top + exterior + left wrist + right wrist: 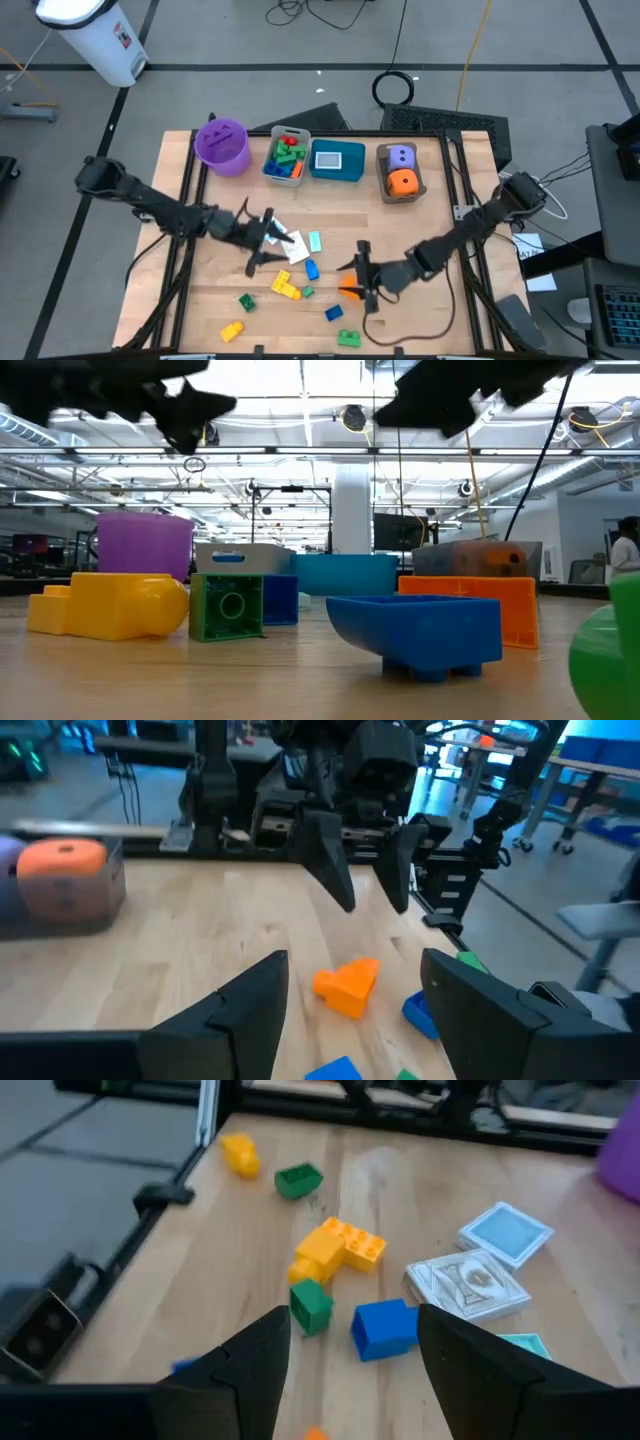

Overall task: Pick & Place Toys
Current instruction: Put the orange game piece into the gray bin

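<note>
Toys: loose bricks (286,288) and flat cards (296,247) scattered over the middle and near part of the surface (440,320); two dice (401,182) sit in a bin at the far edge.
Left tool (268,240): fingers apart, empty, over the cards left of centre.
Right tool (361,277): fingers apart, empty, above an orange brick (350,291).
Key relation: orange brick lies just under the fingertips of the right tool, well apart from the left; right arm is nearer.
</note>
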Robot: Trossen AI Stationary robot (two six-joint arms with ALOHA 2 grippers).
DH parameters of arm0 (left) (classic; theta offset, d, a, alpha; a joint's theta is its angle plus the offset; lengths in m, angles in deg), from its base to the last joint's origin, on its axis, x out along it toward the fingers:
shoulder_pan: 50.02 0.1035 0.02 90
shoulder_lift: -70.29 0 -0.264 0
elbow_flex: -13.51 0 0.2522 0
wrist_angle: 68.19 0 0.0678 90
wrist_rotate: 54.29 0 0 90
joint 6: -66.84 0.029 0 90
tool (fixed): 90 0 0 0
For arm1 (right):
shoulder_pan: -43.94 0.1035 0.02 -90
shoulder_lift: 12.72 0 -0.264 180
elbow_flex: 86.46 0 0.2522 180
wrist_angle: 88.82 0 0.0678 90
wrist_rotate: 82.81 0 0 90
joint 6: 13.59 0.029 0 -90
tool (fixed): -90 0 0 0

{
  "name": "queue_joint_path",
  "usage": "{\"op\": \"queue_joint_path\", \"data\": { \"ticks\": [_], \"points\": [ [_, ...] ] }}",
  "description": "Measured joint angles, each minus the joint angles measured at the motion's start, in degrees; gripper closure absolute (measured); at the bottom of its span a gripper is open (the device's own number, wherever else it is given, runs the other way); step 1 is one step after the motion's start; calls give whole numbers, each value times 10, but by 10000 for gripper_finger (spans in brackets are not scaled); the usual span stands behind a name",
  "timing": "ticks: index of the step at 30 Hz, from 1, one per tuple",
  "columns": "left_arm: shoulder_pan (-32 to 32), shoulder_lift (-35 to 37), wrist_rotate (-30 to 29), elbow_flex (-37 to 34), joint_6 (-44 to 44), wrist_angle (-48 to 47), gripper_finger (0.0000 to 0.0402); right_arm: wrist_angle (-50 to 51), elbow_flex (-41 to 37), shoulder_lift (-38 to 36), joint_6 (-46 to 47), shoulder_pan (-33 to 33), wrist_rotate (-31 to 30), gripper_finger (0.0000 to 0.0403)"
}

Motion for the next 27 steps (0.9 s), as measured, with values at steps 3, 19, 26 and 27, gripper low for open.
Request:
{"op": "queue_joint_path", "data": {
  "ticks": [3, 19, 26, 27],
  "points": [
    [-61, -17, -75, 0, 2, 21, 165, 9, 12, 0, 42, 36, -60, 193],
    [-162, -120, -148, 0, -43, 118, 165, 136, 211, 205, 124, 94, -154, 193],
    [-176, -123, -149, 1, -47, 118, 165, 281, 255, 236, 228, 118, -182, 193],
    [-176, -123, -149, 1, -48, 118, 165, 297, 255, 236, 249, 119, -182, 193]
  ]
}}
